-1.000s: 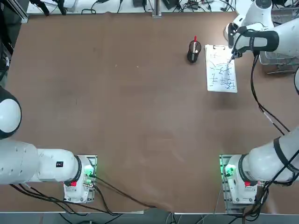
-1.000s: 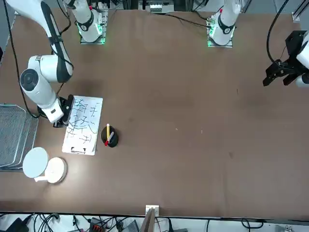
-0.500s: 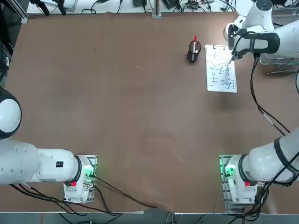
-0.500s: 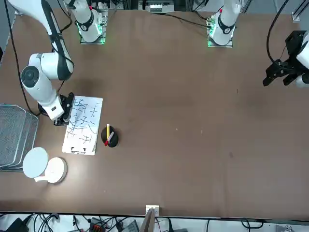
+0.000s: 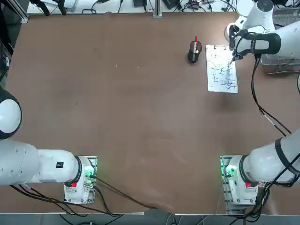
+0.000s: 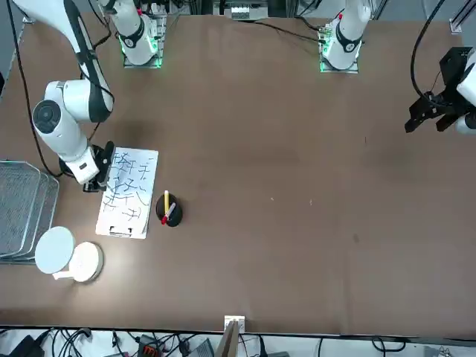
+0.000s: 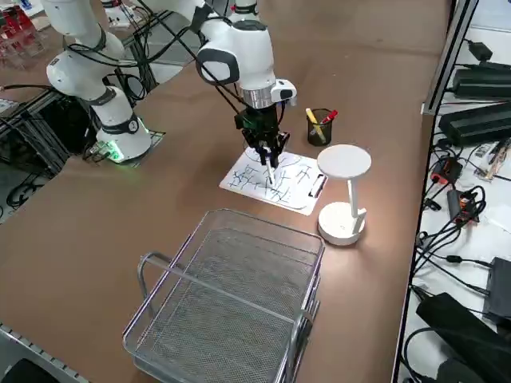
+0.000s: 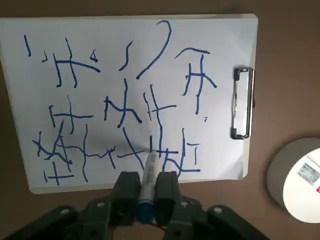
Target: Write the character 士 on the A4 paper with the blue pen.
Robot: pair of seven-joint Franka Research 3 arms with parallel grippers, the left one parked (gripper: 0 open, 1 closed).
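1. Near the far right corner of the table, in the top view, we saw a black pen cup (image 5: 194,51) with a red-topped pen (image 5: 196,40) standing in it.
2. At three o'clock from that cup, just beside it, lay the A4 paper (image 5: 221,75), its clip (image 8: 243,110) on the short edge farthest from the robot.
3. We noted blue strokes scattered over most of the sheet.
4. Over the sheet's right edge, the right gripper (image 5: 233,57) pointed down, and its fingers (image 8: 167,189) were clamped on the blue pen (image 8: 148,176).
5. From the wrist camera, we saw the pen's tip at the sheet, among the strokes along one long edge.
6. In the side view, the pen (image 7: 270,172) hung below the gripper (image 7: 266,149) with its tip on the paper (image 7: 297,191).
7. At three o'clock from the paper, in the top view, stood a wire basket (image 5: 281,61).
8. A white lamp (image 7: 343,191) stood just beyond the clipped edge.
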